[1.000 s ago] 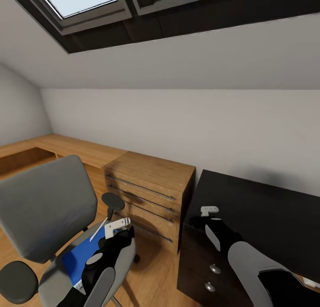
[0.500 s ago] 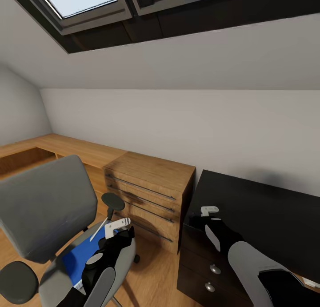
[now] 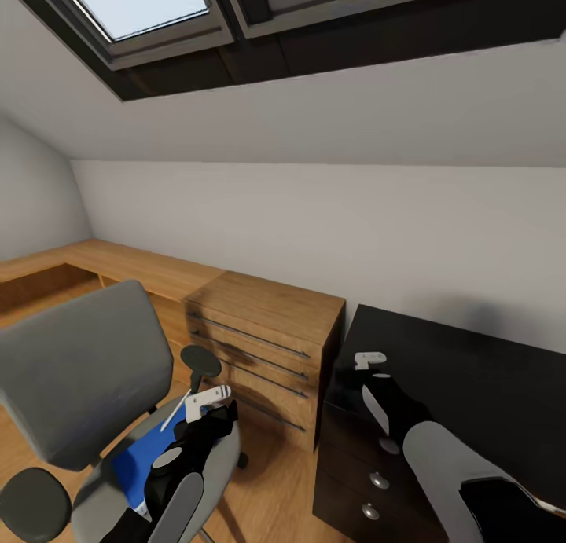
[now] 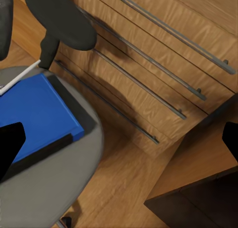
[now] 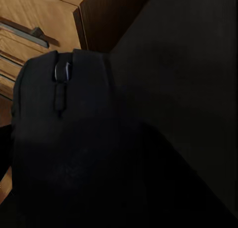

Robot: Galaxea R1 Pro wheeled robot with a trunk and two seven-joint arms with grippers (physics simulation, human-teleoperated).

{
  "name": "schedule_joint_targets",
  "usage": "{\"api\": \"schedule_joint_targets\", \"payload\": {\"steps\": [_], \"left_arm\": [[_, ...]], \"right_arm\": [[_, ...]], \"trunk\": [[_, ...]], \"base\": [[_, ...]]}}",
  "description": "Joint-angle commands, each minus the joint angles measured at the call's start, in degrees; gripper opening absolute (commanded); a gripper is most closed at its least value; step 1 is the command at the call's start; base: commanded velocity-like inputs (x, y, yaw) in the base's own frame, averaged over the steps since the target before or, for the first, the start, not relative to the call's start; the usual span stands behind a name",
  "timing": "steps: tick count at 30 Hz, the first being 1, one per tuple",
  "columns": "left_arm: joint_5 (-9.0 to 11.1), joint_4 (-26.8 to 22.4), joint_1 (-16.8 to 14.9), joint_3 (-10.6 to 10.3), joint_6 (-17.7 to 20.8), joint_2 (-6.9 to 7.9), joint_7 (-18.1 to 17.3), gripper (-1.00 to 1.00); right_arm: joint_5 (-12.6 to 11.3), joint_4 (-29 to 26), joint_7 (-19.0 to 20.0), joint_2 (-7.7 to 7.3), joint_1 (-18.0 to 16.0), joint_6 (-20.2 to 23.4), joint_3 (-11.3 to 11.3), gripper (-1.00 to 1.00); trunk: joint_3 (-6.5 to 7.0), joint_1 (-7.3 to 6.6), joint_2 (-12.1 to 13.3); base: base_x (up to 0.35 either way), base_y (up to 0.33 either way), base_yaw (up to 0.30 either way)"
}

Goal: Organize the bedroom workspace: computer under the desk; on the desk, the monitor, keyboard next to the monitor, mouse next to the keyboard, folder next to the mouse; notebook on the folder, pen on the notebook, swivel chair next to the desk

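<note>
Head camera has tipped slightly since half a second ago; my right gripper moved forward with the mouse. Matte black desk on my right, beside the wood-grain cabinet. Grey-upholstered swivel chair carries the flat blue folder and a thin white pen. My left gripper hangs over the seat, fingers spread (empty). My right gripper clasps the black mouse over the desk's corner.

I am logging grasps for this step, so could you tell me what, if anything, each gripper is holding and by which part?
The right gripper grips a black mouse over the desk; where it grips cannot be told. The left gripper hangs open above the folder, holding nothing.
</note>
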Motion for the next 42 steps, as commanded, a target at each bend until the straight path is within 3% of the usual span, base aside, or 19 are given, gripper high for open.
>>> {"api": "schedule_joint_targets", "payload": {"steps": [1, 6, 10, 13, 14, 15, 20, 23, 24, 28, 30, 42], "left_arm": [[0.4, -0.1, -0.1, -0.1, 0.1, 0.03, 0.5, 1.00], [0.4, -0.1, -0.1, 0.0, 0.2, 0.04, 0.5, 1.00], [0.4, -0.1, -0.1, 0.0, 0.2, 0.04, 0.5, 1.00], [0.4, -0.1, -0.1, 0.0, 0.2, 0.04, 0.5, 1.00], [0.4, -0.1, -0.1, 0.0, 0.2, 0.04, 0.5, 1.00], [0.4, -0.1, -0.1, -0.1, 0.2, 0.04, 0.5, 1.00], [0.5, -0.1, -0.1, -0.1, 0.3, 0.04, 0.5, 1.00], [0.5, -0.1, -0.1, -0.1, 0.4, 0.04, 0.5, 1.00], [0.4, -0.1, -0.1, 0.0, 2.7, 0.04, 0.5, 1.00], [0.4, 0.0, -0.1, 0.0, 4.3, 0.04, 0.5, 1.00], [0.4, 0.0, -0.1, 0.0, 4.4, 0.04, 0.5, 1.00], [0.6, 0.4, -0.1, -0.1, 4.4, -0.04, 0.5, 1.00]], "right_arm": [[-0.6, -0.3, -0.4, -0.05, 0.0, 0.4, 0.4, -1.00], [-0.8, -7.1, -0.4, -0.16, 0.8, 6.5, 0.3, -1.00], [-0.8, -18.4, -0.5, -0.16, 5.7, 13.2, -0.9, -1.00], [-0.8, -31.7, -0.5, 0.17, 11.6, 20.6, -6.4, -1.00], [-0.8, -33.2, -0.5, 0.21, 12.3, 21.5, -7.0, -1.00], [-0.8, -38.5, -0.5, 0.36, 14.1, 25.5, -8.7, -1.00], [-1.8, -42.1, -0.5, 0.52, 15.0, 29.1, -9.4, -1.00], [-5.5, -43.8, -0.6, 0.73, 15.1, 30.5, -9.5, -1.00], [-9.4, -46.2, -1.0, 0.81, 15.1, 32.6, -9.5, -1.00], [-10.0, -47.0, -2.4, 0.45, 15.2, 32.8, -9.8, -1.00], [-10.1, -46.9, -7.9, 0.44, 15.2, 31.9, -10.0, -1.00], [-10.0, -46.8, -8.6, 0.41, 15.2, 31.5, -10.1, -1.00]], "trunk": [[0.12, -0.23, 0.4], [1.02, -1.32, 2.4], [1.73, -2.20, 4.0], [2.27, -2.86, 5.2], [2.45, -3.08, 5.6], [2.63, -3.30, 6.0], [3.53, -4.40, 8.0], [4.07, -5.06, 9.2], [4.23, -5.28, 9.6], [4.93, -6.16, 11.2], [5.29, -6.60, 12.0], [5.47, -6.82, 12.4]], "base": [[0.000, 0.000, 0.000], [-0.113, 0.000, 0.000], [-0.308, 0.000, 0.000], [-0.335, 0.000, 0.000], [-0.338, 0.000, 0.000], [-0.339, 0.000, 0.000], [-0.238, 0.000, 0.000], [-0.053, 0.000, 0.000], [-0.006, 0.000, 0.000], [-0.002, 0.000, -0.045], [0.000, 0.000, -0.270], [0.000, 0.000, -0.154]]}}
